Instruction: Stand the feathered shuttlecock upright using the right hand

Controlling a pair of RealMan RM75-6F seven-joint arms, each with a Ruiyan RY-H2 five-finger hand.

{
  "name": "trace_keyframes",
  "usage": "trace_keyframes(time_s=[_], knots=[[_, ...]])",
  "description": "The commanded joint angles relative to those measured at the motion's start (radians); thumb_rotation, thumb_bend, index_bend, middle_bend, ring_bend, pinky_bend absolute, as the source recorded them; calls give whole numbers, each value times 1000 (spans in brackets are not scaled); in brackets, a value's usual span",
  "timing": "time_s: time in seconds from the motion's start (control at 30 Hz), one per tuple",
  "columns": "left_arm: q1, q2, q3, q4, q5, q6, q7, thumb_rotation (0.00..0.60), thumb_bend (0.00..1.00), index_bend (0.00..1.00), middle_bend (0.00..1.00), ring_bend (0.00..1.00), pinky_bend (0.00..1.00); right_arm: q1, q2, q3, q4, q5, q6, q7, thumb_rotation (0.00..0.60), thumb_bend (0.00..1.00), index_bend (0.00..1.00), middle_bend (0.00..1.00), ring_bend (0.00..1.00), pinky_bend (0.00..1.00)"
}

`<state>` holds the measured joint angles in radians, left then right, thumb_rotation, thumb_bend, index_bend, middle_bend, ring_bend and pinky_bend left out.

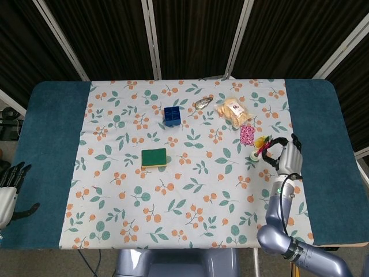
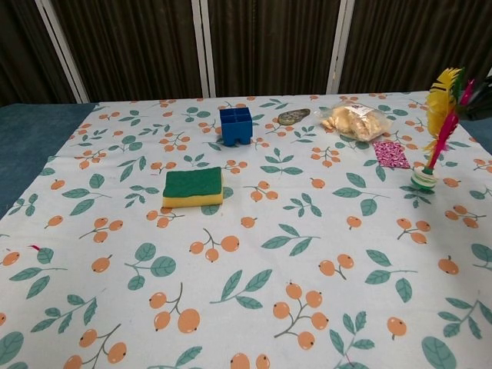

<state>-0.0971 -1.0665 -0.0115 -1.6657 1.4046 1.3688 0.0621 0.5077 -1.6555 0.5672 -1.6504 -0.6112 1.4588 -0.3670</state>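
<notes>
Left hand (image 1: 7, 196) idle at near-left table edge, fingers apart, holding nothing. Right hand (image 1: 286, 156) at right edge of the floral cloth (image 2: 231, 254), fingers curled round the plume of the feathered shuttlecock (image 2: 435, 138); contact likely, though grip not clear. Shuttlecock base on cloth, leaning slightly, just right of the pink packet (image 2: 391, 154). Judged light, bottom-heavy, feathers fragile: hold low on the stem.
</notes>
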Motion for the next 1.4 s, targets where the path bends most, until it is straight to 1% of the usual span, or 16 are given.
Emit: trace_keyframes(time_s=[0.03, 0.57, 0.73, 0.83, 0.93, 1.0, 1.1, 1.2, 1.27, 1.33, 1.4], knots=[[0, 0, 0, -1, 0, 0, 1, 565, 237, 0, 0, 0, 0, -8, 3, -4, -3, 8, -3, 7, 600, 463, 653, 377, 43, 13], [1, -1, 0, -2, -2, 0, 3, 568, 238, 0, 0, 0, 0, -40, 19, -27, -25, 17, 1, 30, 600, 463, 653, 377, 43, 13], [1, 0, 0, -3, -1, 1, 3, 568, 237, 0, 0, 0, 0, -63, 32, -43, -61, 6, 16, 39, 600, 463, 651, 377, 43, 13], [1, 0, 0, -3, -1, 1, 3, 567, 238, 0, 0, 0, 0, -79, 39, -58, -83, -7, 30, 45, 600, 463, 633, 369, 43, 13], [1, -1, 1, -3, 2, 2, 4, 571, 238, 0, 0, 0, 0, -110, 53, -89, -114, -28, 38, 64, 600, 448, 543, 314, 31, 13], [1, -1, 1, -3, 4, 3, 5, 568, 239, 0, 0, 0, 0, -120, 59, -99, -124, -42, 38, 74, 600, 406, 444, 260, 8, 13], [0, -3, 0, -3, 4, 3, 6, 567, 238, 0, 0, 0, 0, -132, 68, -111, -142, -59, 41, 82, 600, 344, 321, 201, 0, 13], [-1, -4, 0, -2, 4, 2, 7, 565, 238, 0, 0, 0, 0, -139, 75, -119, -158, -76, 44, 85, 600, 297, 232, 146, 0, 9], [-1, -4, 0, -2, 3, 1, 8, 569, 238, 0, 0, 0, 0, -145, 82, -126, -174, -97, 52, 90, 600, 265, 155, 77, 0, 1], [-1, -4, -1, -3, 2, 1, 7, 568, 238, 0, 0, 0, 0, -151, 89, -134, -187, -122, 64, 91, 600, 252, 121, 39, 0, 0], [-1, -4, -1, -3, 3, 2, 6, 565, 239, 0, 0, 0, 0, -159, 99, -142, -205, -150, 79, 94, 600, 245, 107, 13, 0, 0]])
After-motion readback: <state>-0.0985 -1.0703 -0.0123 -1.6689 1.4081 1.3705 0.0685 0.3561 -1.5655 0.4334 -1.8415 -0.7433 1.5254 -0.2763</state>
